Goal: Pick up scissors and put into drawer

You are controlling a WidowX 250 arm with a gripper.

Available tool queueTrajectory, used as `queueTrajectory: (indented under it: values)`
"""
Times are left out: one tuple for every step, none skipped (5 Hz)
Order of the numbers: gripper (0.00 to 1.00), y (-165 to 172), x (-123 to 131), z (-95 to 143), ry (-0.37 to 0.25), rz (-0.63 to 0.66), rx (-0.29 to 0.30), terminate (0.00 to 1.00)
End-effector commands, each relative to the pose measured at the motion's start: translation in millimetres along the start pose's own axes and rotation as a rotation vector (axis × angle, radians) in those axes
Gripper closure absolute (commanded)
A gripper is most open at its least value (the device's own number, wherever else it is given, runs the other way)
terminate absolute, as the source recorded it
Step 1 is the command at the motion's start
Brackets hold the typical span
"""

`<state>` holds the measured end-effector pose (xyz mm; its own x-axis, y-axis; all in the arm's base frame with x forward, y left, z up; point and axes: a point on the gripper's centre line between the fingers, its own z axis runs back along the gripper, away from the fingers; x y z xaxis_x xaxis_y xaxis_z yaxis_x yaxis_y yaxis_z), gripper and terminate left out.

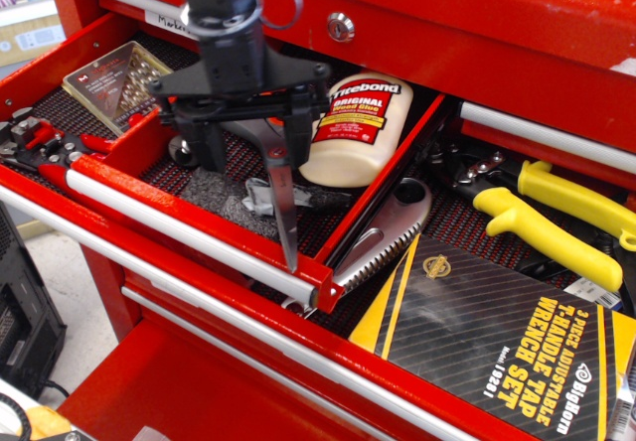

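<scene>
You saw wood-glue bottle (356, 128) lying on black liner, cap end toward back. Grey toothed saw blade (383, 237) lay in lower drawer, just beside black wrench-set box (497, 347). Yellow-handled snips (552, 222) sat behind that box. Clear drill-bit case (119, 81) lay in left compartment, red-handled pliers (45, 148) near it at front
</scene>
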<state>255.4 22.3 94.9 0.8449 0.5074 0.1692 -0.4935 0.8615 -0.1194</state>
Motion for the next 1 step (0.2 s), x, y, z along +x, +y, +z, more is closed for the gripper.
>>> queueTrajectory:
  values:
    - [0.00, -6.2, 9.2, 7.8, -0.027, -0.016, -0.015, 1.00]
